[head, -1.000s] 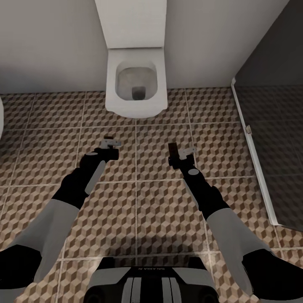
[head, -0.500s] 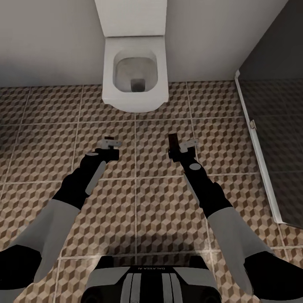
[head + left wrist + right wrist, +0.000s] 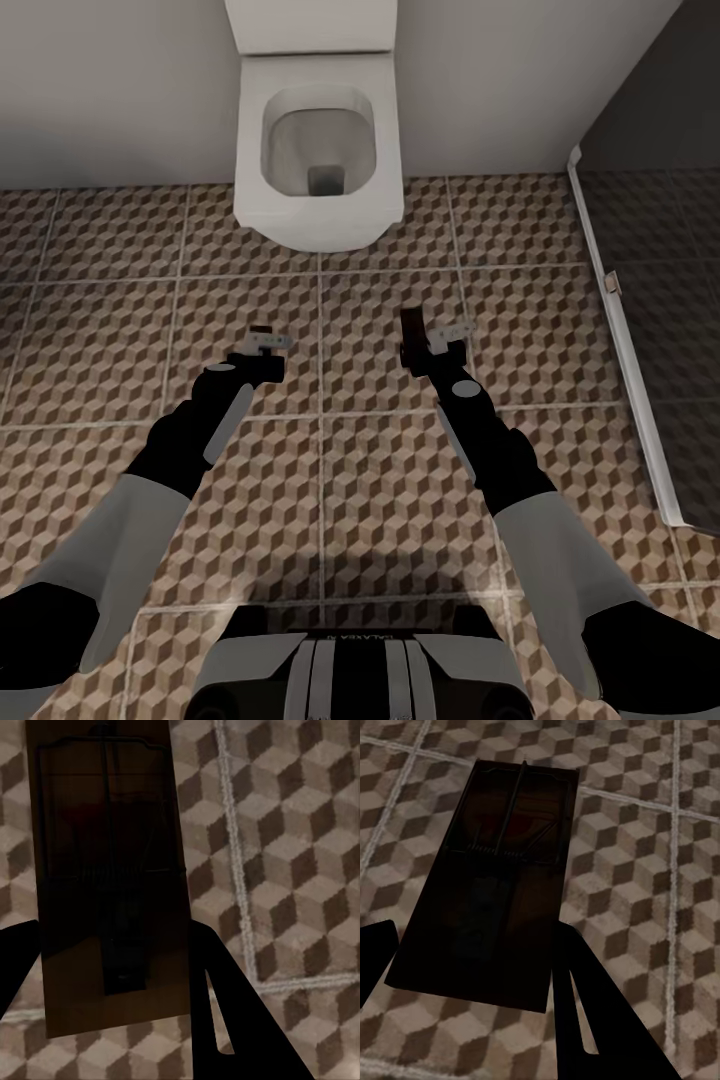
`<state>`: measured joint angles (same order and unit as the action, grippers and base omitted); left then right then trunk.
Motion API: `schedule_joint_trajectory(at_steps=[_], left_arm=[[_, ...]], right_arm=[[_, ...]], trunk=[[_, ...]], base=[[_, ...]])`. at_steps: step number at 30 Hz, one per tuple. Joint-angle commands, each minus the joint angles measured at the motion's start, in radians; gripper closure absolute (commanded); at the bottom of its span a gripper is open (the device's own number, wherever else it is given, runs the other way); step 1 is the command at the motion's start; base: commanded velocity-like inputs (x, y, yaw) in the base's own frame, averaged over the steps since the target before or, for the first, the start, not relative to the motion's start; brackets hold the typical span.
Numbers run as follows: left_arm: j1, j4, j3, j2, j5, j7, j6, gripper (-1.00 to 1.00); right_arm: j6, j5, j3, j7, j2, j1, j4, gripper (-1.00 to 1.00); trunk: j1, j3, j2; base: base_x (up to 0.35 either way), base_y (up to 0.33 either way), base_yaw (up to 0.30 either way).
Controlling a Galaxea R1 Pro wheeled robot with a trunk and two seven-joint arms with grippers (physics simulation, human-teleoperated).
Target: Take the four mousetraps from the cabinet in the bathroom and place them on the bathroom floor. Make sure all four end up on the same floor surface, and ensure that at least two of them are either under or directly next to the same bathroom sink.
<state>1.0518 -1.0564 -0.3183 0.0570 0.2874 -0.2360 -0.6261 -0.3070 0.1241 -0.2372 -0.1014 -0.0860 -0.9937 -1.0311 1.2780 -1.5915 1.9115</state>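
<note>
Beyond both claws the white toilet (image 3: 318,160) stands open, its bowl holding nothing visible and its cistern cut off. The left claw (image 3: 262,343) is closed on a mousetrap (image 3: 109,881), and the right claw (image 3: 432,340) is closed on another mousetrap (image 3: 491,881), both above the bathroom floor (image 3: 330,480). Shadow dims the metal parts of both traps.

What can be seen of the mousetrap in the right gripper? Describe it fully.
The mousetrap is a flat rectangular board, dark in shadow, seemingly wood. A wire bar and coiled spring lie across its upper face, with a reddish patch near the far end. The right gripper holds it by its near end between the jaws, its far end sticking out above the tiled floor, not touching it.
</note>
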Motion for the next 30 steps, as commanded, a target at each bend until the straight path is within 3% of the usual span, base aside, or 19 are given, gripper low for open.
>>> schedule_joint_trajectory(at_steps=[1,17,24,30], left_arm=[[0.001,-0.002,-0.004,0.001,0.01,-0.009,-0.003,1.0],[0.001,-0.01,-0.004,0.001,0.01,-0.01,-0.003,1.0],[0.001,-0.095,-0.004,0.002,0.009,-0.011,-0.012,1.0],[-0.005,-0.112,-0.004,0.003,0.01,-0.011,-0.016,1.0]], right_arm=[[-0.007,0.008,-0.002,-0.006,0.0,0.0,-0.002,1.0],[-0.008,0.007,-0.002,-0.006,0.0,0.0,-0.001,1.0],[-0.008,0.006,-0.002,-0.006,0.0,0.0,-0.001,1.0],[-0.007,0.008,-0.002,-0.006,0.0,0.0,-0.002,1.0]], trunk=[[0.004,-0.005,0.007],[0.065,-0.081,0.119],[0.092,-0.114,0.168],[0.115,-0.142,0.21]], base=[[0.0,0.0,0.0],[0.0,0.0,0.0],[0.0,0.0,0.0],[0.0,0.0,0.0]])
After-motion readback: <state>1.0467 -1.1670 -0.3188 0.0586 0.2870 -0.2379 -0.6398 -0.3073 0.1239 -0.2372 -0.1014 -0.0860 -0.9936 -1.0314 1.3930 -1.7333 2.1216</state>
